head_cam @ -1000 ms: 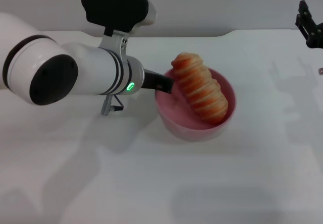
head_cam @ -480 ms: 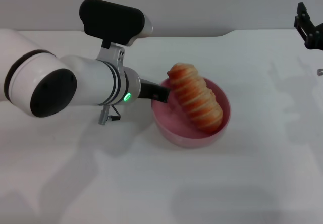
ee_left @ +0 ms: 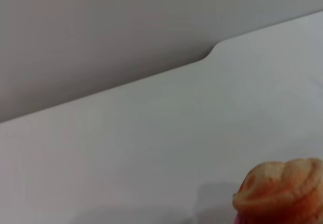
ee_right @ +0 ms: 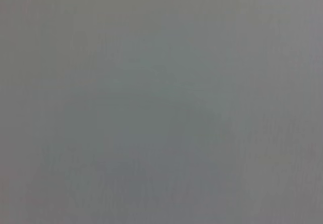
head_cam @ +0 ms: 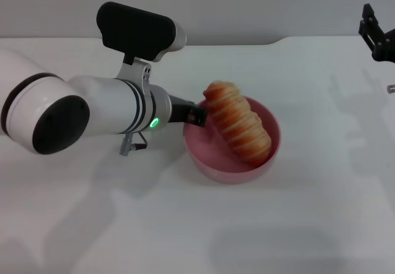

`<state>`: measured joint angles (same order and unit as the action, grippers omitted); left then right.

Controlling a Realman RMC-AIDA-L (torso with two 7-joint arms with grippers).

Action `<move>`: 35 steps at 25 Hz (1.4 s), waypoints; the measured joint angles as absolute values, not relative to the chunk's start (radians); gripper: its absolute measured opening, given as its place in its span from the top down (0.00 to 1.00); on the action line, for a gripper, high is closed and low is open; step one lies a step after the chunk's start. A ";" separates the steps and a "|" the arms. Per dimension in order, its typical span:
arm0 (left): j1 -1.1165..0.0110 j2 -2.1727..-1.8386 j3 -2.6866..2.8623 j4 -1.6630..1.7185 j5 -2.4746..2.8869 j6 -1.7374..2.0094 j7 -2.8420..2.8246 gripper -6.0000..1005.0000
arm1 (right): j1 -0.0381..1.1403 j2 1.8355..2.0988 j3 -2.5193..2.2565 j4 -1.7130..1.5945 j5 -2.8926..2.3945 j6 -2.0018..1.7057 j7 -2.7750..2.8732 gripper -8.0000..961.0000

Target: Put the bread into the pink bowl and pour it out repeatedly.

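A white table [head_cam: 203, 224] fills the head view, with a grey wall behind its far edge and a stepped notch in that edge at the right. At the left, the left arm reaches across in a bulky white casing with a black camera block on top and a green light at the wrist. The left gripper [head_cam: 196, 117] shows only as a dark tip at the far-left rim of the pink bowl [head_cam: 213, 153]; the wrist covers its fingers, so I cannot tell whether the jaws pinch the rim or merely touch it. The bowl is round, deep and glossy, standing on the table just right of that tip. The bread [head_cam: 237, 123] lies slantwise inside it, an orange-tan loaf with pale crosswise ridges, its upper end jutting over the far-left rim. The left wrist view catches only that rounded end, cut off at the corner. At the far right, the right gripper [head_cam: 378, 37] hangs near the table's back corner, partly cropped, its jaws unreadable. The right wrist view is a blank grey field.
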<state>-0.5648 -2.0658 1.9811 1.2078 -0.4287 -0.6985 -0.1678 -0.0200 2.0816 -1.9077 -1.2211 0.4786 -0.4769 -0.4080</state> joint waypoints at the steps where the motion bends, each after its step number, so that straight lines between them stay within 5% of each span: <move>1: -0.560 -2.066 1.981 1.213 -0.429 -0.692 -0.163 0.87 | -0.020 2.082 -1.907 -1.221 0.480 -0.473 -0.408 0.24; 10: -0.540 -2.064 1.976 1.237 -0.421 -0.556 -0.076 0.67 | -0.017 2.082 -1.906 -1.221 0.518 -0.462 -0.408 0.24; 15: -0.423 -2.062 1.874 1.276 -0.324 -0.183 -0.002 0.51 | -0.030 2.083 -1.898 -1.217 0.526 -0.495 -0.408 0.24; 17: -0.403 -2.062 1.843 1.265 -0.313 -0.103 0.001 0.27 | -0.032 2.082 -1.896 -1.206 0.533 -0.513 -0.407 0.24; 35: -0.329 -2.069 1.725 0.766 -0.318 0.559 -0.005 0.20 | -0.020 2.080 -1.932 -1.029 0.698 -0.757 -0.343 0.24</move>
